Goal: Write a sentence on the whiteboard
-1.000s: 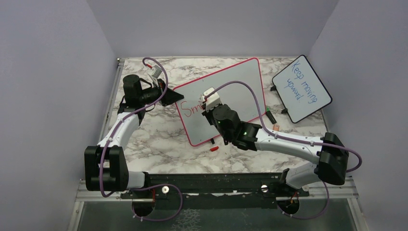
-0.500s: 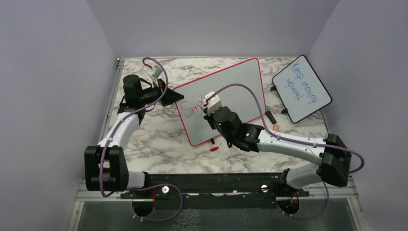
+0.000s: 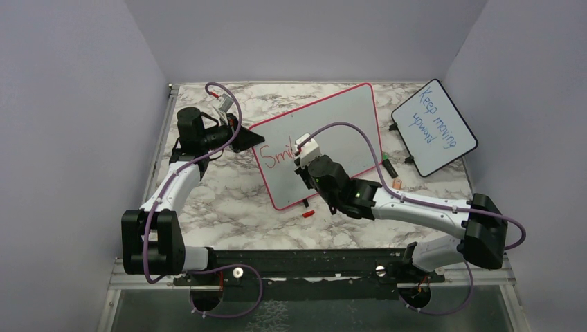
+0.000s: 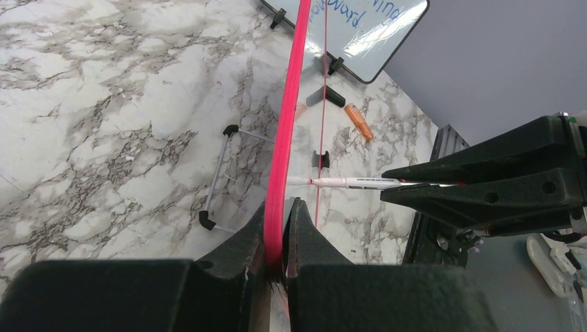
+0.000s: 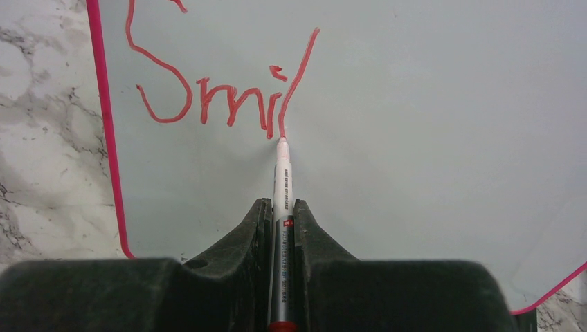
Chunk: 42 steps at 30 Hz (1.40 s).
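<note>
The whiteboard (image 3: 342, 117) with its red-pink frame stands tilted mid-table. Red letters of the sentence (image 5: 221, 90) read "Smil" near its left edge, also seen as the sentence (image 3: 275, 155) from above. My left gripper (image 4: 279, 207) is shut on the whiteboard's frame (image 4: 287, 117) at the left edge. My right gripper (image 5: 280, 207) is shut on a red marker (image 5: 282, 187) whose tip touches the board at the foot of the "l". The marker (image 4: 360, 182) also shows side-on in the left wrist view.
A smaller black-framed board (image 3: 434, 128) with blue writing leans at the back right. A red cap (image 3: 308, 214) lies below the whiteboard; a black marker (image 3: 391, 168) and an orange piece (image 3: 398, 183) lie to its right. A wire stand (image 4: 220, 176) props the board behind.
The right gripper has slid slightly down the board with the marker, and more of the red writing now shows from above. The left arm has held still.
</note>
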{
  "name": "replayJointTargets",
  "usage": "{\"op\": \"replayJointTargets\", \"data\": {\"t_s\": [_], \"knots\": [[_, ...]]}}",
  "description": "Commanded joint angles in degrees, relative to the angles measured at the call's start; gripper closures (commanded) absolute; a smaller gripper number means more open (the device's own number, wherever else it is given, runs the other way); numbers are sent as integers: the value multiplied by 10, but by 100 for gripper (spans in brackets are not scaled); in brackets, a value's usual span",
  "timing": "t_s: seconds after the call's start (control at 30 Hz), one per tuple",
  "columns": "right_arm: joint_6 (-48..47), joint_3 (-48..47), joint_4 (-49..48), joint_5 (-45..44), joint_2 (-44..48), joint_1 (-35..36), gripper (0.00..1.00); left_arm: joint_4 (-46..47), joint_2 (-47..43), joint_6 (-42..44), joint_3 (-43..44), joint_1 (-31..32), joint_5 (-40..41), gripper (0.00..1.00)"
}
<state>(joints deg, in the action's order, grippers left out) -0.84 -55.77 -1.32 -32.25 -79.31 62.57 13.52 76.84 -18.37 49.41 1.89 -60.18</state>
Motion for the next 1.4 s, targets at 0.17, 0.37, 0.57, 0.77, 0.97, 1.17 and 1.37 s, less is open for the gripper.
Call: {"op": "replayJointTargets", "data": {"t_s": [0.17,0.37,0.57,0.77,0.97,1.17,1.37], "knots": [[19,18,10,-9,8,-3,99,-39,16,64,-8,11,46,100],[14,27,-50,-4,34,-3,99,-39,15,64,-9,11,47,100],[-16,30,-82,-31,43,-3,99,-39,15,65,-9,12,47,100],[-27,27,-103,-49,30,-3,99,-40,15,65,-9,11,46,100],[-27,24,-108,-55,15,-4,99,-40,15,65,-9,11,46,100],[-26,21,-104,-59,2,-6,99,-40,15,64,-8,11,45,100],[-25,17,-106,-55,-7,-8,99,-40,14,64,-8,12,44,100]]}}
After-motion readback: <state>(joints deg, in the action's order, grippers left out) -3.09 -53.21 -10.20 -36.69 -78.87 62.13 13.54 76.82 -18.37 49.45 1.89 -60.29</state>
